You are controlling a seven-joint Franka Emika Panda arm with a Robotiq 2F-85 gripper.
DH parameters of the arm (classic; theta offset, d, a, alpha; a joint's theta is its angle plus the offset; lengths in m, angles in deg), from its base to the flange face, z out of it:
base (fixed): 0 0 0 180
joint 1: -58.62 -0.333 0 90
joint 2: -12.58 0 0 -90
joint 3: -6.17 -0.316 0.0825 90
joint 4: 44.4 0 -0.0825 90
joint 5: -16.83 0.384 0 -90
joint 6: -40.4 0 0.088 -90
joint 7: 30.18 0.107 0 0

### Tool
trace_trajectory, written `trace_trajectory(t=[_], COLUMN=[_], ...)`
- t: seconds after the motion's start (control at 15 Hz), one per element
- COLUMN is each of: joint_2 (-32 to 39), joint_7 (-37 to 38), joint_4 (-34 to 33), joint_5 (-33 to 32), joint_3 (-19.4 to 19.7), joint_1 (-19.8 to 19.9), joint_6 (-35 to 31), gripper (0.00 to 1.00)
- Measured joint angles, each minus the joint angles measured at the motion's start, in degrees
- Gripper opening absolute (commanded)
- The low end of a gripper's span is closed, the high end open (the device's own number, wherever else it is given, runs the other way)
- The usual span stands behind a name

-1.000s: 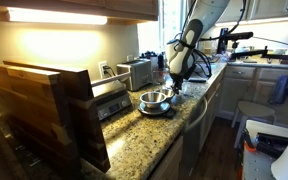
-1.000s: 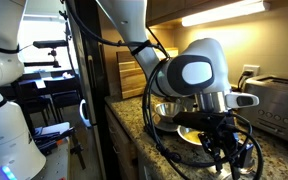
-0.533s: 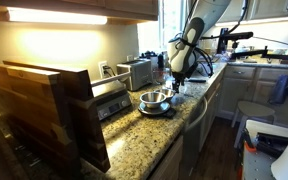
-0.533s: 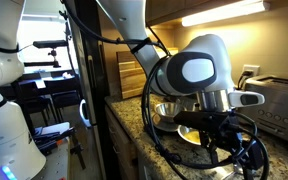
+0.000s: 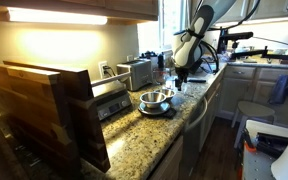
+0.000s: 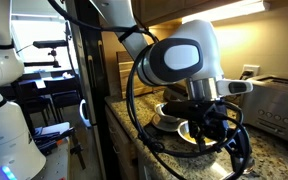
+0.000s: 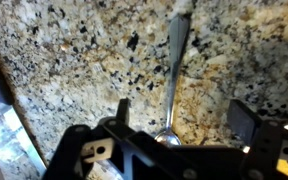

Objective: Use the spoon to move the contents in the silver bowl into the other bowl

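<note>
Starting with the wrist view: the slim metal spoon (image 7: 173, 70) is lying flat on the speckled granite countertop (image 7: 64, 60), handle pointing toward the top of the picture, bowl end nearest the camera. The black two-finger gripper (image 7: 182, 118) is hanging above it with its jaws standing wide apart, one on each side of the spoon, gripping nothing. By judgement the spoon is light, stiff and slick. Lying flush on hard stone, it is offering little height to pinch, so the mid-handle, taken across its narrow width, is looking like the best hold.

In an exterior view, the round shiny steel mixing bowl (image 5: 154, 98) is sitting near the counter's front edge, on or just beside a darker dish (image 5: 159, 110); which of the two cannot be told. The silver toaster (image 5: 136, 72) is standing behind it, and the gripper (image 5: 181, 80) is hovering just past the bowl. Room is looking tight toward the drop-off.

In an exterior view, the arm is hiding most of the bowl (image 6: 170, 113), and the toaster (image 6: 279, 98) is closing off that side.
</note>
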Motion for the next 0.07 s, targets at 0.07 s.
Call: trace_trajectory(t=[0.07], joint_2=[-1.31], joint_7=[-0.2], joint_4=[1.38], joint_5=[0.0], joint_3=[0.05], joint_1=[0.0], joint_6=[-0.07], gripper=[1.0])
